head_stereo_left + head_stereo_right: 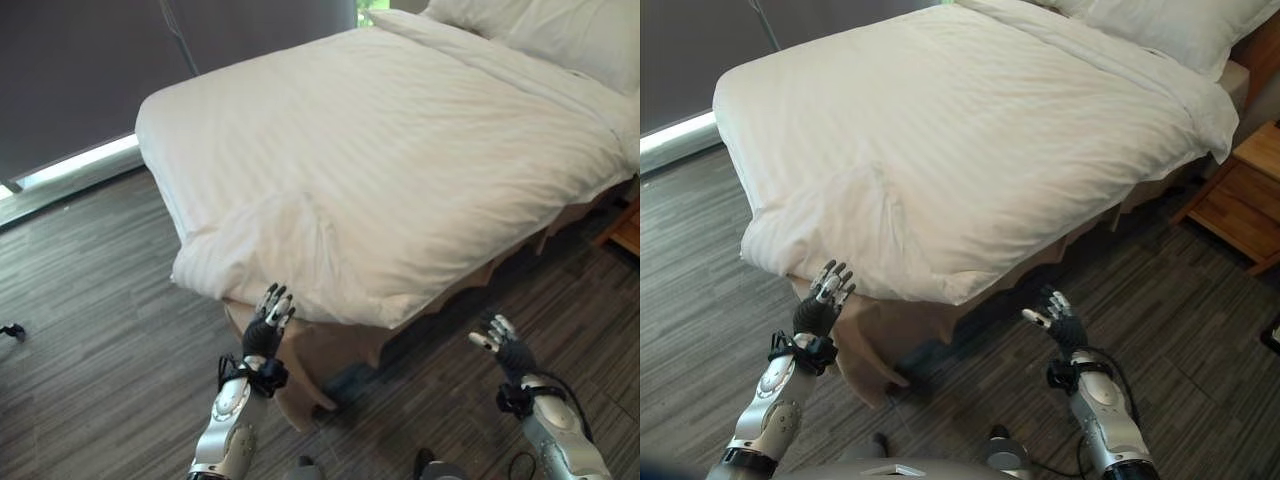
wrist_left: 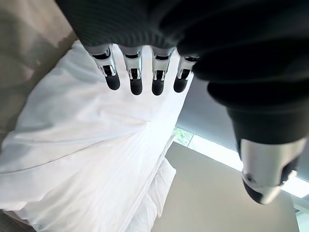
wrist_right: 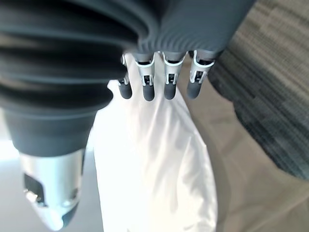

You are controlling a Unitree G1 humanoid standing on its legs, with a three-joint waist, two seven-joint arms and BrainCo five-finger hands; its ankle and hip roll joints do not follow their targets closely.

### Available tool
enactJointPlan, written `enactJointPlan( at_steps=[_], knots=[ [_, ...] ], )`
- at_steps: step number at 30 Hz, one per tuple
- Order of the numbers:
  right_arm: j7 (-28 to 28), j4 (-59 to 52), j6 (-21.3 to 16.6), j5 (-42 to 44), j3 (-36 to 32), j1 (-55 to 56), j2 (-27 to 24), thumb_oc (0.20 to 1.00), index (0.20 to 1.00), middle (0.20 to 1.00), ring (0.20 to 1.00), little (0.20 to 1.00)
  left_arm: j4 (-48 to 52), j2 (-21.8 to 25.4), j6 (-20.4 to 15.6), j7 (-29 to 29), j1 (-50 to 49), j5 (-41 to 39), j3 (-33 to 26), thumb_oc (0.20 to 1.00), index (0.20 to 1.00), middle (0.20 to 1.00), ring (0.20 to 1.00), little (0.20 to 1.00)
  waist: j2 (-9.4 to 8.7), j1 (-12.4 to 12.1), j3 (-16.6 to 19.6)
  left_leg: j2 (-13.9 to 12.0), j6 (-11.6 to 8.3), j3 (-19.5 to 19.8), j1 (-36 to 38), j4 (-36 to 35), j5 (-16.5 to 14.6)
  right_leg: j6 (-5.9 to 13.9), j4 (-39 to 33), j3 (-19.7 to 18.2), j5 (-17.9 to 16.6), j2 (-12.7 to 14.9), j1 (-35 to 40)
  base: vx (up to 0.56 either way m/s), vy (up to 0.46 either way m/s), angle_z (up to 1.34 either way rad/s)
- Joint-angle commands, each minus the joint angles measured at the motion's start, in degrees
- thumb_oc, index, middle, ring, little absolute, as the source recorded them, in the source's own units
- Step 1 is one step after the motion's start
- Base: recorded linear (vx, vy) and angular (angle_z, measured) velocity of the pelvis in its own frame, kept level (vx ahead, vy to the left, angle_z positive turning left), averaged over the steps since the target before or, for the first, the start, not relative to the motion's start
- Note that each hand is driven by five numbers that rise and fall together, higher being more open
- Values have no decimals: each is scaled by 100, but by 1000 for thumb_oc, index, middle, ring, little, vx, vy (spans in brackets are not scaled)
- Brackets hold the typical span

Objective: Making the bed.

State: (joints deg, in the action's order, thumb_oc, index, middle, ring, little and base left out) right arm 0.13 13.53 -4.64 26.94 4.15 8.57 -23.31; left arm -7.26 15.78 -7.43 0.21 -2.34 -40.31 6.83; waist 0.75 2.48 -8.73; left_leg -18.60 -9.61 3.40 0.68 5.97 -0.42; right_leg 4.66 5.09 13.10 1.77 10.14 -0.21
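A white duvet (image 1: 390,150) covers the bed, and its near corner (image 1: 265,255) bulges and hangs over the foot end. White pillows (image 1: 560,30) lie at the head, far right. Under the duvet's edge a beige bed skirt (image 1: 320,355) shows. My left hand (image 1: 266,325) is raised just below the hanging corner, open with fingers straight, touching nothing. My right hand (image 1: 503,340) is open too, low beside the bed's near side and apart from the duvet. In the left wrist view the fingers (image 2: 136,72) point at the duvet (image 2: 87,159); the right wrist view shows fingers (image 3: 164,77) before the duvet's edge (image 3: 154,159).
Dark striped wood-look floor (image 1: 90,330) surrounds the bed. A wooden bedside cabinet (image 1: 1245,195) stands at the far right by the head of the bed. A dark curtain (image 1: 90,70) with a bright strip at its foot hangs along the far left.
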Motion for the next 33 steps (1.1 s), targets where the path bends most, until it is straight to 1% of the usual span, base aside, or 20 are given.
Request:
enactJointPlan(
  at_steps=[1,3,6,8,9,11,12,13,14,15,16,18,20,24,25,26,27,28,29,33],
  knots=[
    [66,-123,-281,-23,151,-150,-148,1000,1000,1000,1000,1000,373,79,-447,-9,67,-170,-214,1000,1000,1000,1000,1000,24,34,205,-114,-212,-43,410,-581,1272,483,-293,-141,-141,238,83,-12,465,7],
    [28,-55,-284,-6,65,-140,-106,1000,1000,1000,1000,1000,293,127,-435,-53,70,-150,-161,1000,1000,1000,1000,1000,82,68,263,-90,-218,-277,434,-655,982,619,-306,-105,-272,468,107,-8,429,23],
    [-44,-63,-270,2,-131,-37,31,1000,1000,1000,1000,1000,199,210,-414,-95,141,-191,-96,1000,1000,1000,1000,1000,-29,125,253,231,-34,-589,440,-581,118,797,-245,-108,-524,924,150,-30,403,22],
    [-86,-126,-265,-61,-279,63,134,1000,1000,1000,1000,1000,176,318,-410,-76,144,-154,-134,1000,1000,1000,1000,1000,-136,187,247,583,151,-612,634,-853,-102,949,-55,-326,-1161,1239,-26,-25,493,41],
    [-118,-119,-284,-9,-410,148,208,1000,1000,1000,1000,1000,66,361,-411,-38,118,-74,-189,1000,1000,1000,1000,1000,-177,237,227,794,276,-587,731,-941,-192,1014,13,-554,-1752,1436,-62,-16,489,44],
    [-148,-51,-274,-10,-415,138,236,1000,1000,1000,1000,1000,75,398,-416,-24,116,-51,-211,1000,1000,1000,1000,1000,-204,249,219,913,356,-593,740,-921,-226,934,145,-671,-1917,1508,-162,-30,373,17],
    [-212,13,-320,228,-543,185,404,1000,1000,1000,1000,1000,91,631,-420,39,65,47,-322,1000,1000,1000,1000,1000,-180,355,84,1111,479,-513,827,-942,-211,906,494,-1506,-2888,1510,-407,-78,391,6],
    [-188,24,-334,249,-558,228,440,1000,1000,1000,1000,1000,97,685,-431,38,68,60,-357,1000,1000,1000,1000,1000,-103,444,24,1110,545,-404,823,-942,-169,857,753,-1819,-2970,1359,-565,-77,386,25],
    [-187,24,-334,250,-557,228,439,1000,1000,1000,1000,1000,97,684,-431,38,68,60,-359,1000,1000,1000,1000,1000,-100,423,30,1104,541,-427,822,-942,-174,854,789,-1852,-2956,1345,-606,-20,207,24],
    [-154,31,-348,263,-656,356,440,1000,1000,1000,1000,1000,31,762,-407,-5,150,83,-322,1000,1000,1000,1000,1000,3,639,-3,1094,563,-198,799,-999,-110,831,993,-2468,-2896,937,-595,25,252,29],
    [-149,76,-364,238,-736,480,437,1000,1000,1000,1000,1000,-67,801,-392,-31,242,171,-268,1000,1000,1000,1000,1000,54,784,-15,1144,609,-70,793,-1032,-105,815,1168,-2766,-2758,627,-618,69,438,47],
    [-178,108,-393,224,-905,603,463,1000,1000,1000,1000,1000,-23,766,-378,-31,232,311,-278,1000,1000,1000,1000,1000,57,917,37,1344,729,-24,860,-1089,-96,729,1246,-2628,-2779,476,-661,72,360,73],
    [-185,139,-414,257,-959,648,503,1000,1000,1000,1000,1000,-82,691,-335,-26,229,258,-276,1000,1000,1000,1000,1000,41,1023,9,1479,804,-3,893,-1097,-98,700,1267,-2592,-2400,116,-805,33,219,48],
    [-159,213,-409,202,-918,625,531,1000,1000,1000,1000,1000,-44,580,-280,-18,174,333,-269,1000,1000,1000,1000,1000,13,928,-37,1641,936,-161,992,-1097,-130,580,1172,-1837,-1540,-154,-850,-7,152,-4],
    [-136,312,-381,127,-841,598,534,1000,1000,1000,1000,1000,-5,497,-241,-41,76,389,-258,1000,1000,1000,1000,1000,38,802,-46,1696,995,-305,1002,-1091,-130,459,1186,-1169,-953,-352,-847,-37,199,-11],
    [-137,405,-366,23,-758,552,506,1000,1000,1000,1000,1000,27,465,-240,-33,13,434,-286,1000,1000,1000,1000,1000,43,642,-82,1706,1012,-485,1035,-1063,-177,422,1364,-499,-678,-327,-812,-36,153,-45],
    [-137,406,-367,23,-757,548,508,1000,1000,1000,1000,1000,28,467,-240,-33,14,435,-287,1000,1000,1000,1000,1000,40,646,-73,1709,1012,-480,1018,-1065,-160,420,1348,-495,-696,-324,-820,11,22,-126],
    [-103,429,-323,-68,-636,493,487,1000,1000,1000,1000,1000,87,390,-236,-88,-185,440,-384,1000,1000,1000,1000,1000,-38,450,31,1754,964,-740,979,-1024,-219,356,786,45,-406,-207,-280,29,-67,-111],
    [-67,396,-300,-90,-566,395,470,1000,1000,1000,1000,1000,123,345,-254,-85,-280,352,-455,1000,1000,1000,1000,1000,-104,350,93,1759,921,-929,935,-1028,-185,335,370,291,-397,-183,-179,36,-69,-78],
    [-1,398,-296,-91,-342,120,311,1000,1000,1000,1000,1000,107,192,-281,-93,-430,176,-568,1000,1000,1000,1000,1000,-197,165,256,1663,843,-1109,852,-987,-164,247,-511,-264,-346,-496,187,88,-132,-67]
  ],
)
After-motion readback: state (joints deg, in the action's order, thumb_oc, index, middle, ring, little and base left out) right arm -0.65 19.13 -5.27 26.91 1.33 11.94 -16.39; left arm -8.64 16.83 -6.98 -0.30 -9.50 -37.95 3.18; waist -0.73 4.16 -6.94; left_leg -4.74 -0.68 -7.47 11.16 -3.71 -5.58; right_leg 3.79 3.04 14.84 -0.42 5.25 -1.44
